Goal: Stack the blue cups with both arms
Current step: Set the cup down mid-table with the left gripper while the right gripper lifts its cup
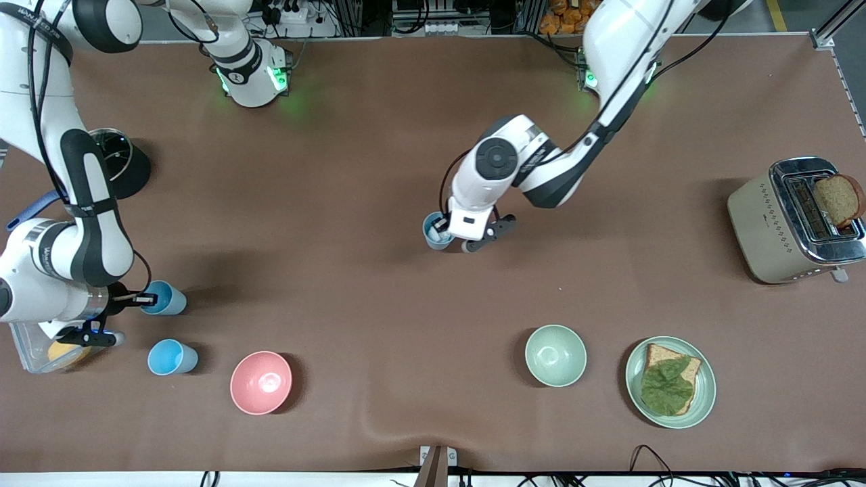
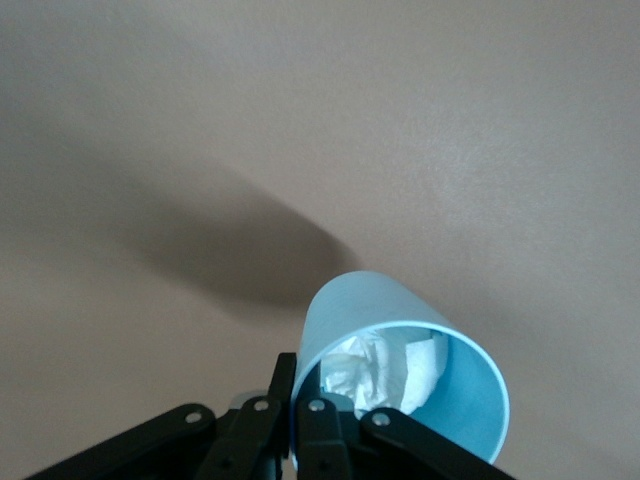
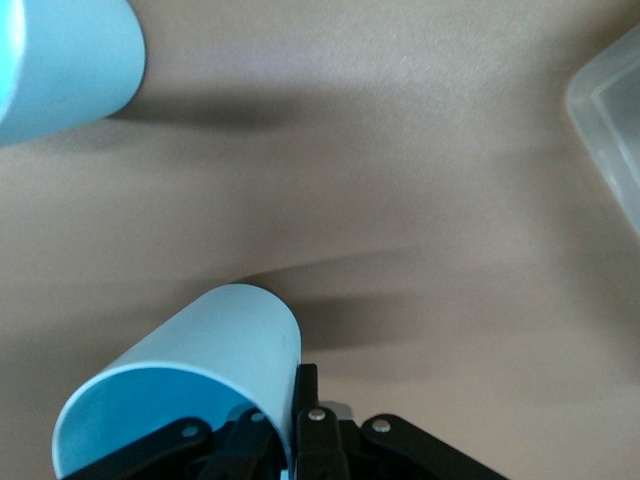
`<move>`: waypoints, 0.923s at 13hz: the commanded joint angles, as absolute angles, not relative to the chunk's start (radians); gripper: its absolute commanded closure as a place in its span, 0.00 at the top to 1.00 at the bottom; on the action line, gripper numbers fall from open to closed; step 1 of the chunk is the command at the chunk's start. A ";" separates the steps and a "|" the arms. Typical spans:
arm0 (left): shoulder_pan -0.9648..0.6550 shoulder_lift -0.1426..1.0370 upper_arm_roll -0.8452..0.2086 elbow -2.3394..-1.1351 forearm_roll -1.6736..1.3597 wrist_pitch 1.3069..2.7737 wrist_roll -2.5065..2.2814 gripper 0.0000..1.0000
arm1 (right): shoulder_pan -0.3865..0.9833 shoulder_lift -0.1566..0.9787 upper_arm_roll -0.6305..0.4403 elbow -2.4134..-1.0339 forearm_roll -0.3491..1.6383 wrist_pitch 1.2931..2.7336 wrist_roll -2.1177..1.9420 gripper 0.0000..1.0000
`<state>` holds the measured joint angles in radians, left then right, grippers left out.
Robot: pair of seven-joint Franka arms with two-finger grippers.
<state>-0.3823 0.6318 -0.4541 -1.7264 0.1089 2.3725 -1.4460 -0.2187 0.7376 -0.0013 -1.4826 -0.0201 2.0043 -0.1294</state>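
Note:
Three light-blue cups show. My right gripper (image 1: 145, 297) is shut on the rim of one blue cup (image 1: 166, 298) at the right arm's end of the table; the right wrist view shows one finger inside and one outside that cup (image 3: 190, 370) at the gripper (image 3: 296, 412). A second, free cup (image 1: 172, 357) stands nearer the front camera and also shows in the right wrist view (image 3: 60, 60). My left gripper (image 1: 444, 231) is shut on the rim of a third cup (image 1: 435, 230) mid-table. That cup (image 2: 400, 340) holds crumpled white paper (image 2: 385, 370) and is pinched at the gripper (image 2: 297, 400).
A pink bowl (image 1: 261, 382) sits beside the free cup. A pale green bowl (image 1: 555, 355) and a green plate (image 1: 703, 399) with bread and lettuce lie nearer the front camera. A toaster (image 1: 764, 223) stands at the left arm's end. A clear container (image 1: 30, 348) lies under the right wrist.

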 commanded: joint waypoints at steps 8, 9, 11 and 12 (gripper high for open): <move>-0.486 0.703 -0.357 -1.641 0.187 2.413 -1.621 1.00 | -0.109 0.500 0.034 -1.444 0.093 1.648 -0.133 0.00; -0.480 0.675 -0.357 -1.644 0.193 2.404 -1.637 1.00 | -0.100 0.489 0.032 -1.440 0.144 1.613 -0.132 0.00; -0.486 0.570 -0.360 -1.649 0.187 2.291 -1.686 1.00 | -0.077 0.459 0.043 -1.436 0.257 1.501 -0.065 0.00; -0.483 0.502 -0.367 -1.649 0.189 2.202 -1.695 1.00 | -0.028 0.450 0.069 -1.419 0.259 1.493 -0.030 0.00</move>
